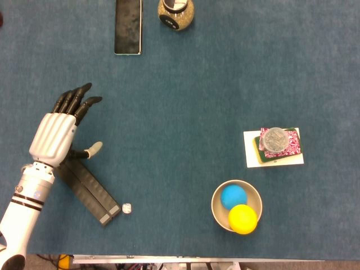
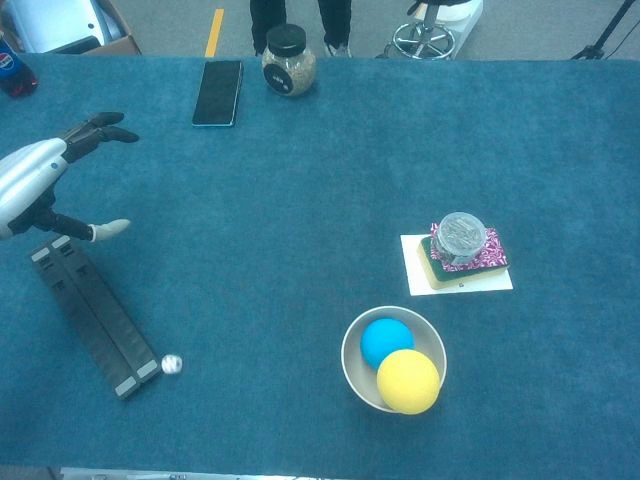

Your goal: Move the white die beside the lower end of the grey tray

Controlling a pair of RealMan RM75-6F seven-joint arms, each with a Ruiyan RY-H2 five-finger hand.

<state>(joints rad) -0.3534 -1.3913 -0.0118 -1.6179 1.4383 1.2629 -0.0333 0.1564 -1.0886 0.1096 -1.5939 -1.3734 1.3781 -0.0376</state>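
The white die lies on the blue cloth, just right of the near end of the long grey tray. My left hand hovers over the tray's far end with its fingers spread and nothing in it. It is well apart from the die. My right hand does not show in either view.
A black phone and a jar with a black lid sit at the far edge. A bowl holding a blue and a yellow ball stands near the front right. A small lidded cup on a pink pad is farther right.
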